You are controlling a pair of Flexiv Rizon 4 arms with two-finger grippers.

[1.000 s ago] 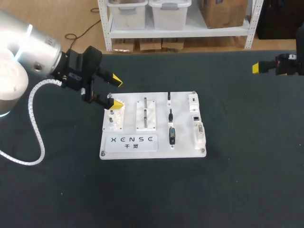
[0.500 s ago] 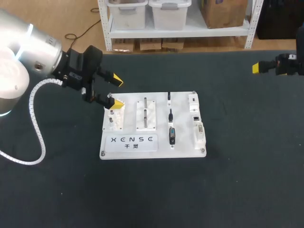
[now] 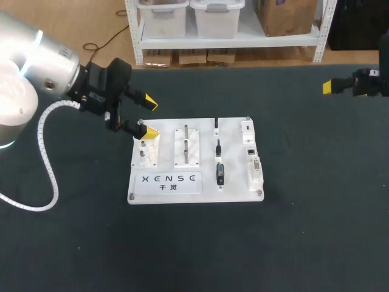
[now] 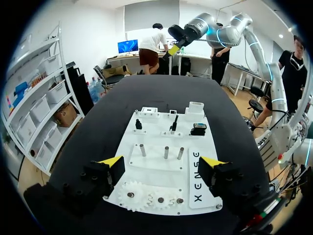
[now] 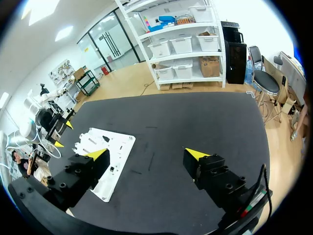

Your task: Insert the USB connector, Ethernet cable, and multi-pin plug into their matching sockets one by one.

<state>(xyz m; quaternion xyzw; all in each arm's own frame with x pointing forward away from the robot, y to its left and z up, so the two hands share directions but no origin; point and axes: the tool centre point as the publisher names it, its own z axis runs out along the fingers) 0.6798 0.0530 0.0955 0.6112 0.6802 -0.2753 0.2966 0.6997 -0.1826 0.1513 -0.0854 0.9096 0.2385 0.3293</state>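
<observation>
A white board lies mid-table. In its plug column a small black plug sits farthest back, then a slim black plug, then the wide multi-pin plug nearest me. I cannot tell which of the first two is USB and which Ethernet. The sockets line the board's right edge. My left gripper hangs open over the board's back left corner, holding nothing; its view shows the plugs ahead of its fingers. My right gripper stands open and empty, far off to the board's right.
On the board's left part stand a block of white gears, right under my left gripper, and a block of metal pegs. A printed label covers the front left. Dark table cloth surrounds the board.
</observation>
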